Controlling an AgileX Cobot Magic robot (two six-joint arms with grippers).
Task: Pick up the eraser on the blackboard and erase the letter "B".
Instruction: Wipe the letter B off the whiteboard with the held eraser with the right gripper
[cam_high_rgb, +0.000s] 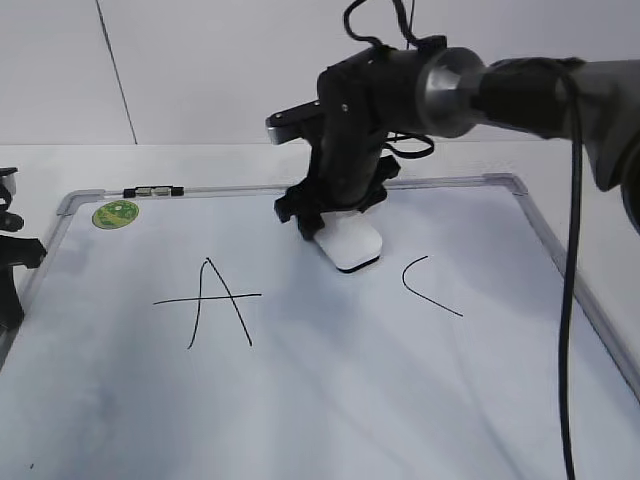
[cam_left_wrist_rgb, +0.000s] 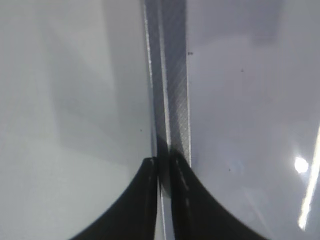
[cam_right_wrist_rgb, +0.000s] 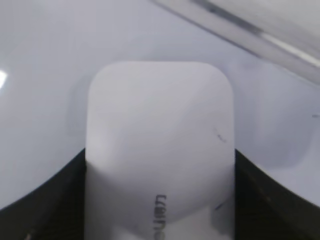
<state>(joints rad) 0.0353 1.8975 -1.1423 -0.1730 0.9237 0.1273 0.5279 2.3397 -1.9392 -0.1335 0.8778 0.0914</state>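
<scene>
The white eraser (cam_high_rgb: 350, 243) rests flat on the whiteboard (cam_high_rgb: 330, 400), between the drawn "A" (cam_high_rgb: 215, 300) and "C" (cam_high_rgb: 425, 290). My right gripper (cam_high_rgb: 335, 215) comes down from the upper right and is shut on the eraser's far end. In the right wrist view the eraser (cam_right_wrist_rgb: 160, 110) fills the span between the two dark fingers of the right gripper (cam_right_wrist_rgb: 159, 155), grey print showing on top. No letter "B" is in view; the board around the eraser looks blank. My left gripper (cam_left_wrist_rgb: 164, 162) is shut and empty, over the board's frame strip (cam_left_wrist_rgb: 175, 100).
A round green sticker (cam_high_rgb: 116, 213) sits in the board's far left corner, with a small black-and-silver clip (cam_high_rgb: 153, 190) on the top frame beside it. The left arm (cam_high_rgb: 10, 260) stands at the board's left edge. A black cable (cam_high_rgb: 572, 300) hangs on the right.
</scene>
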